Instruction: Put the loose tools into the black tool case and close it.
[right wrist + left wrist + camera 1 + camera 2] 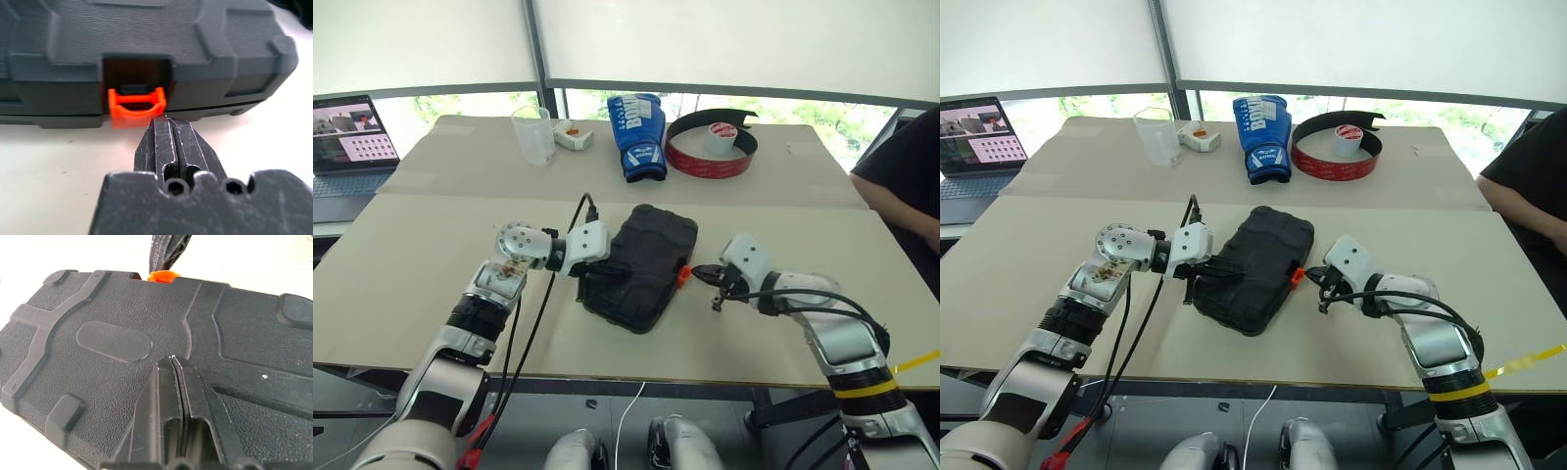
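Note:
The black tool case (646, 259) lies with its lid down at the middle of the table, its textured shell (112, 340) facing up. My left gripper (599, 279) is shut, and its fingertips (171, 363) rest on the lid near the case's middle. The orange latch (137, 105) juts out of its recess on the case's right side. My right gripper (698, 272) is shut with nothing in it, its tips (164, 121) right at the latch's lower edge. The loose tools are out of view.
At the back of the table stand a clear plastic cup (534, 134), a small white box (574, 135), a blue boxing glove (638, 132) and a red-and-black curved band (705, 162) around a white roll (722, 137). A laptop (347, 137) is far left. A person (901, 186) sits at the right edge.

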